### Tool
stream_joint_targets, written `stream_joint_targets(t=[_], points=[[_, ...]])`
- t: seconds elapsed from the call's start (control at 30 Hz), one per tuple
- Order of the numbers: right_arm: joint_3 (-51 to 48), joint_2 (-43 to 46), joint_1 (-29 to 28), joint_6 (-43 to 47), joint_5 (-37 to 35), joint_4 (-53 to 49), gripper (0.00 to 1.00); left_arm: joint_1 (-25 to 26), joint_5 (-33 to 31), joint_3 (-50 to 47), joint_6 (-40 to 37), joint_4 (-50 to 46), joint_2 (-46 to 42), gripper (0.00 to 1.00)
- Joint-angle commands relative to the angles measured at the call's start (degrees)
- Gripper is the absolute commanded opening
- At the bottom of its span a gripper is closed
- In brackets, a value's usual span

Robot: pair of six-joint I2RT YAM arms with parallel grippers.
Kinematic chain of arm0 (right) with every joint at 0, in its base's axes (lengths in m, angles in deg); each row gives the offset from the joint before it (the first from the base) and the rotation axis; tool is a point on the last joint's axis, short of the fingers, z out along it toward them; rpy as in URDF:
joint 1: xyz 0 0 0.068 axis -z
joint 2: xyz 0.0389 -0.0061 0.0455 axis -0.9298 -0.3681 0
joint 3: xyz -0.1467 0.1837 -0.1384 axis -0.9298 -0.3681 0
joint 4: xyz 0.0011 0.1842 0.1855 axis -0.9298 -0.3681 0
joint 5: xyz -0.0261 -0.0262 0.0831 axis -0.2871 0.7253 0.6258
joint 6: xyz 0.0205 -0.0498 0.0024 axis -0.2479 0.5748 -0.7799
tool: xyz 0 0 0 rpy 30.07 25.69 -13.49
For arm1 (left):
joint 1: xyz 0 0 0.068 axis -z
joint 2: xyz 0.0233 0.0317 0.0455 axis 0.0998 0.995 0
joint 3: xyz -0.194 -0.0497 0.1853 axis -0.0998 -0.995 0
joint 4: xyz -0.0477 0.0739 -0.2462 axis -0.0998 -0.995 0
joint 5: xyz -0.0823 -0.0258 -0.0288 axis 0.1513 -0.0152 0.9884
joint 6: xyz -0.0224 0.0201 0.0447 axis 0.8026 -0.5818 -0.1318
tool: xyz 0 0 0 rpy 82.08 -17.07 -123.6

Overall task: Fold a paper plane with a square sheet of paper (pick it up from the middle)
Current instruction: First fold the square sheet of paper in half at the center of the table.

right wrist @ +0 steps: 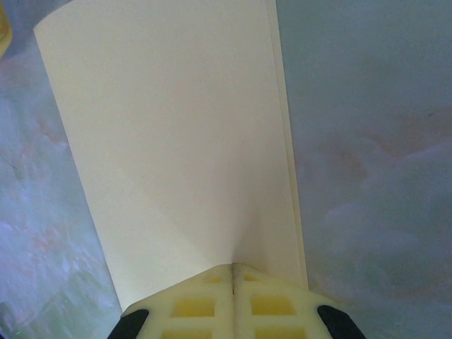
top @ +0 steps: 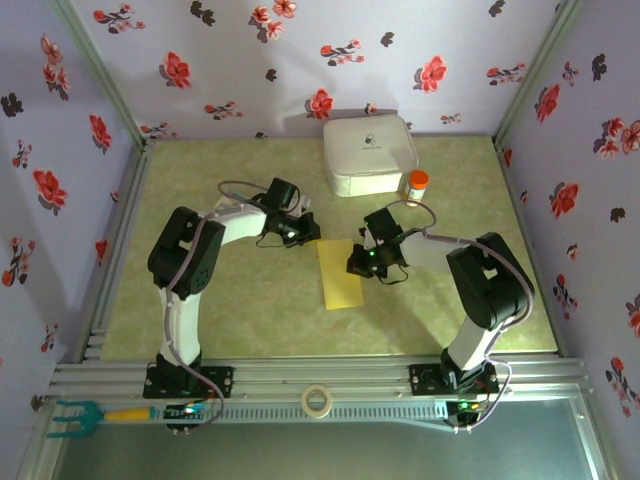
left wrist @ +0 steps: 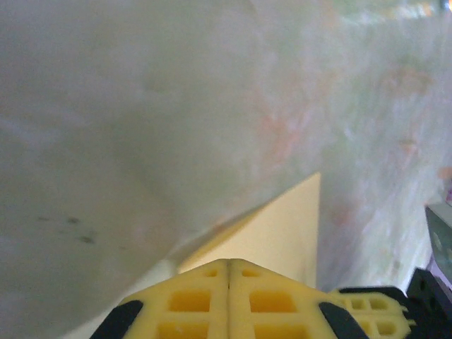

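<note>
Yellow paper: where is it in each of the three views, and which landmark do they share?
Top external: the yellow paper lies mid-table, between the arms.
Left wrist: a yellow paper corner, lower centre, beyond the left end effector.
Right wrist: the yellow paper spreads from the top down to the right end effector.
Shared landmark: the green marbled table.

Top external camera: high over near edge, tilted down across whole table [top: 250,320] toward flowered back wall [top: 300,60]. Left wrist camera: almost on tabletop, peering past left gripper [left wrist: 229,263] at corner of yellow paper sheet [left wrist: 275,233]. Right wrist camera: equally close, looking past right gripper [right wrist: 233,267] along sheet's length. Sheet common to all three views.
</note>
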Motion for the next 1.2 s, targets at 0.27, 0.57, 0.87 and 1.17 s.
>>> stream_joint_targets(t=[0.27, 0.57, 0.87, 1.17], points=[[0.05, -1.84, -0.39, -0.28, -2.50, -4.76, 0.00, 2.03, 1.62, -0.61, -1.38, 0.82, 2.64, 0.04], [-0.57, 8.97, -0.39, -7.54, -0.14, 0.49, 0.37, 1.19, 0.71, -1.34, -0.98, 0.49, 4.71, 0.04], [-13.63, 24.56, -0.30, -16.73, -6.10, -2.46, 0.43, 1.03, 1.67, -2.07, -1.07, 0.93, 4.21, 0.03], [-20.32, 27.23, -0.47, -21.31, -0.31, 2.26, 0.40, 1.01, 2.29, -2.86, -0.73, 2.38, 4.17, 0.03]])
